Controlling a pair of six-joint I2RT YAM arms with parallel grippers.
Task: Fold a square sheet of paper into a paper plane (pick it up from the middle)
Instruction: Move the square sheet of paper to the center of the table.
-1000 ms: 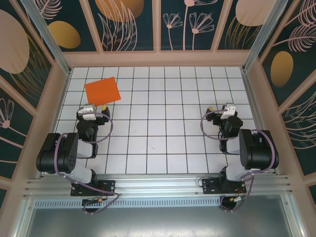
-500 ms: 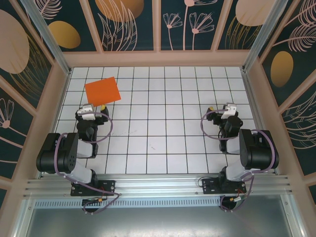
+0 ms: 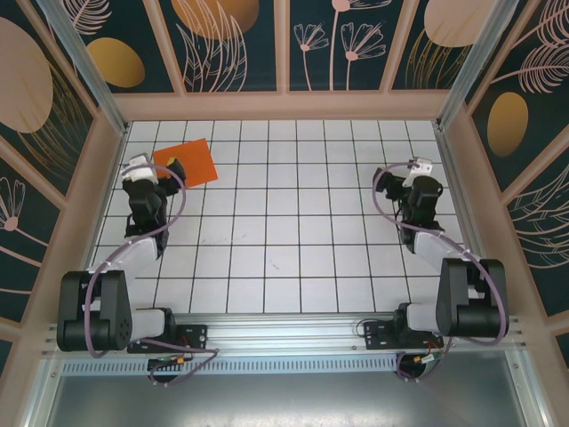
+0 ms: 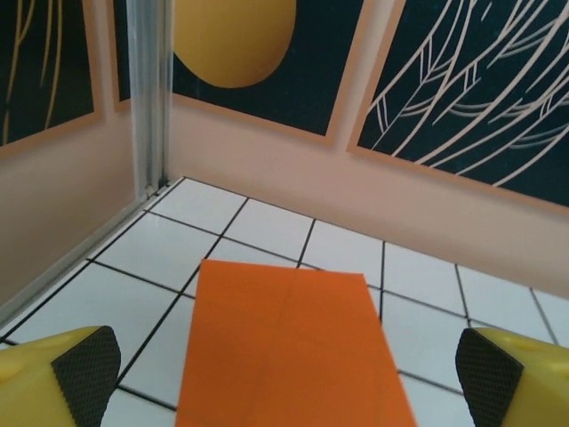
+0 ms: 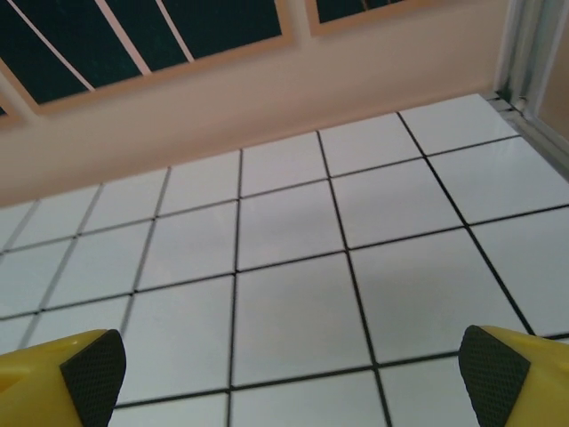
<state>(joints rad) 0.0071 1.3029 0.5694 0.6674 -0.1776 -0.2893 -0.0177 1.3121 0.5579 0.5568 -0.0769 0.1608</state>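
The square sheet of paper (image 3: 191,160) is bright orange and lies flat on the white grid table at the far left, with a faint crease down its middle. In the left wrist view the sheet of paper (image 4: 284,329) spreads between my two yellow fingers and beyond them. My left gripper (image 3: 160,171) hovers at the sheet's near-left edge, open, holding nothing; its black pads (image 4: 84,378) stand far apart. My right gripper (image 3: 416,174) is open over bare tiles at the far right, and the right gripper (image 5: 292,378) has nothing between its fingers. There is no paper plane.
The pink side wall and a metal corner post (image 4: 149,98) stand close to the left of the sheet. The back wall (image 5: 267,98) rises a few tiles ahead of the right gripper. White grid tiles (image 3: 284,222) stretch between the two arms.
Both arms have stretched forward from their folded poses. The left gripper has moved up to the sheet's near-left edge; the right has moved farther back. The sheet has not moved.
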